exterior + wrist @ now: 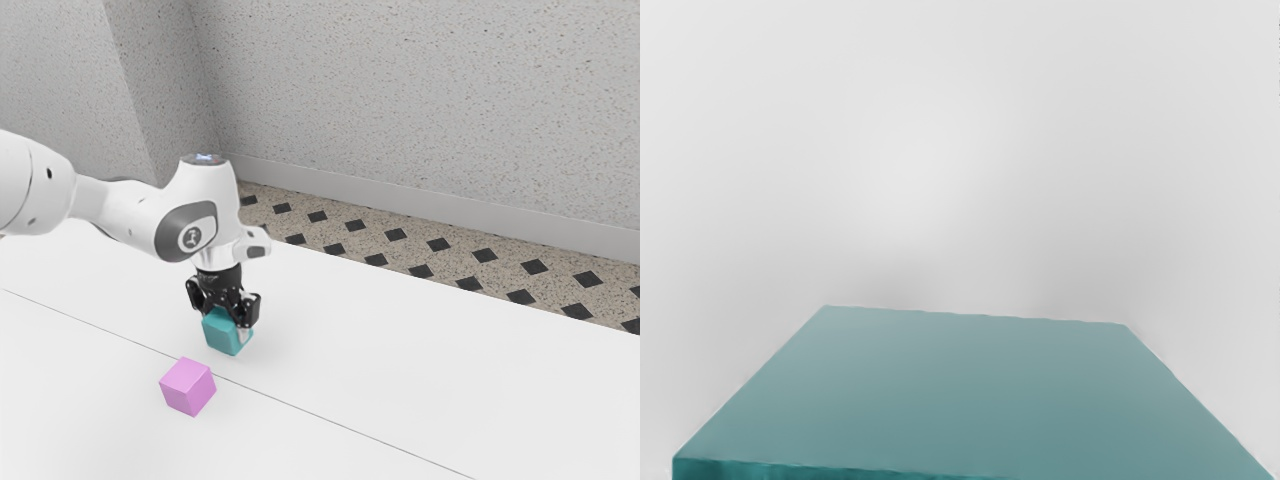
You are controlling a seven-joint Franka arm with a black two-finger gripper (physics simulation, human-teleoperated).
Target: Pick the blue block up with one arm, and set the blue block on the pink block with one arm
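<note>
Nearest the exterior camera, the pink block (188, 386) rests on the white table (420, 380) with nothing against it; it is the target. Just beyond it, toward the exterior view's right, the gripper (228, 322) has its 2 fingers closed against opposite sides of the blue block (222, 340), which renders teal. Whether the block has left the table cannot be told; if it has, only barely.

Assessment: the step in hand is the lift and carry.
- Raise the block straight up until its underside clears the pink block's top with margin.
- Travel across, centre over the pink block, and match the rotation of the faces.
- Lower gently and release only on contact.
- A low sideways carry risks knocking the pink block out of position.

Position relative to the hand: the blue block sits directly under the palm, its upper part between the fingers and its lower part below the fingertips. The wrist view shows the blue block (970, 400) close beneath the camera, with bare table beyond.
</note>
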